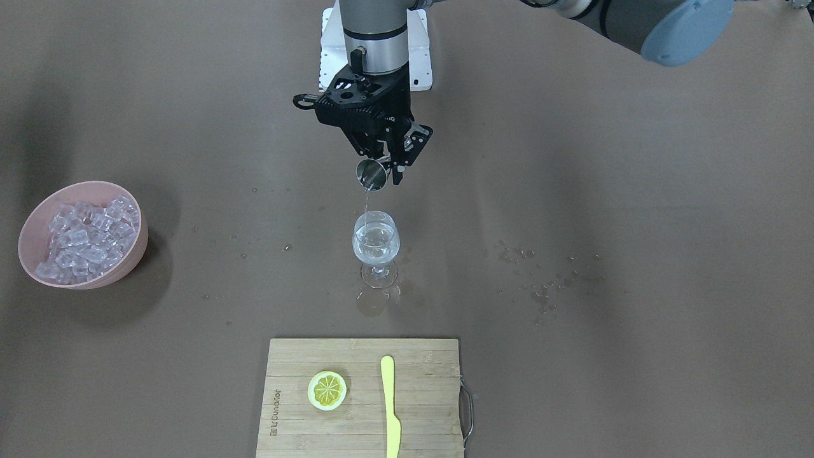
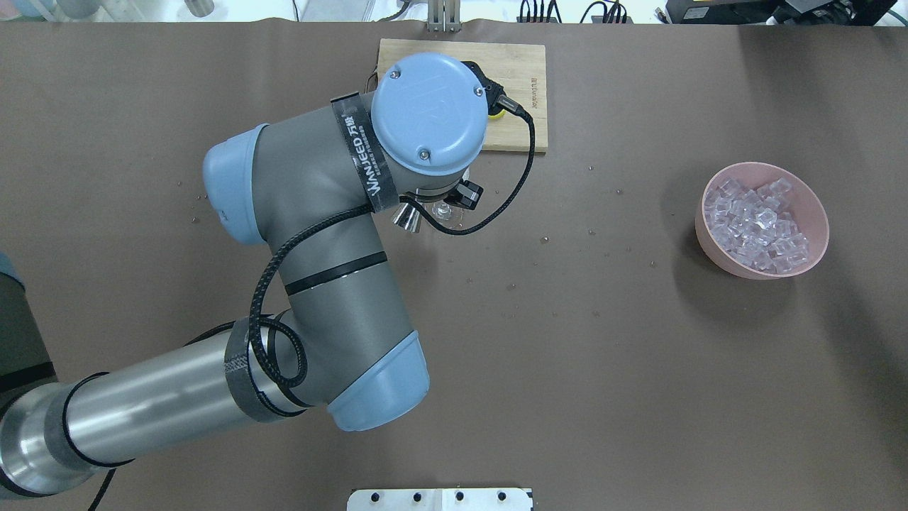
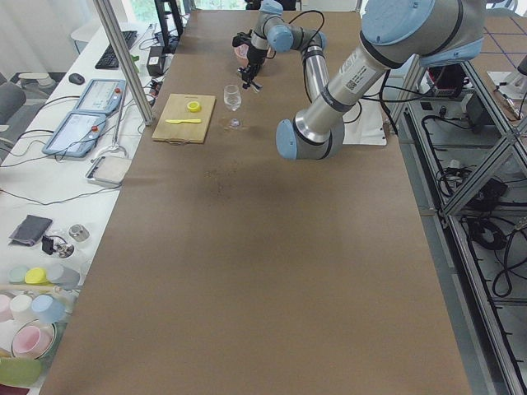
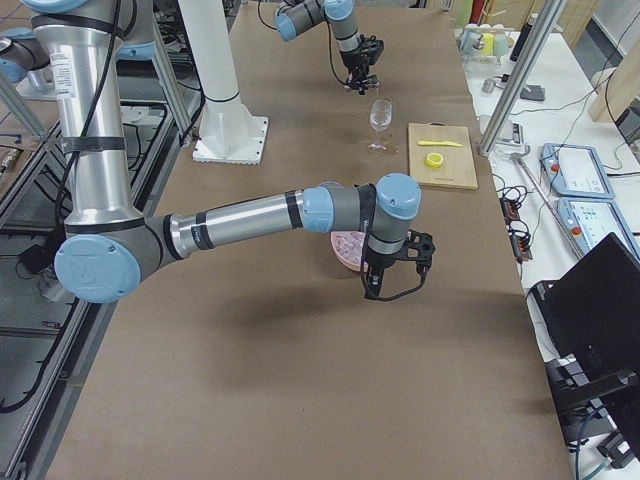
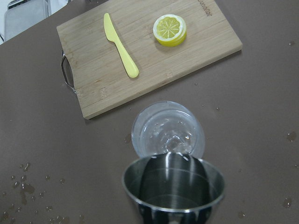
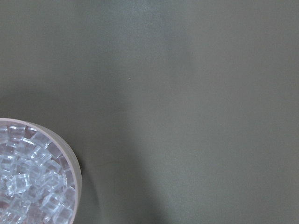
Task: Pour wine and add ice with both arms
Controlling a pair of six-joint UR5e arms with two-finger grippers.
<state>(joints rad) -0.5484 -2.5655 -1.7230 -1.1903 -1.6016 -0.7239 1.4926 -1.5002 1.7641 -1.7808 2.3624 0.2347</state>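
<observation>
My left gripper [image 1: 386, 166] is shut on a small steel measuring cup [image 1: 371, 173] and holds it tipped above the wine glass [image 1: 376, 245]. A thin stream of clear wine [image 1: 365, 202] falls into the glass, which holds some clear liquid. In the left wrist view the cup's mouth [image 5: 174, 189] sits just over the glass rim [image 5: 168, 128]. The ice [image 1: 82, 238] is heaped in a pink bowl [image 1: 137, 254]. My right gripper [image 4: 395, 280] hangs just beside that bowl [image 4: 345, 250]; I cannot tell whether it is open. The right wrist view shows the ice [image 6: 28, 186] at lower left.
A wooden cutting board [image 1: 356, 375] lies beyond the glass, with a lemon slice [image 1: 327, 390] and a yellow knife [image 1: 390, 407] on it. Water drops [image 1: 540, 280] are scattered on the brown table. My left arm's elbow [image 2: 319, 284] reaches over the table's middle.
</observation>
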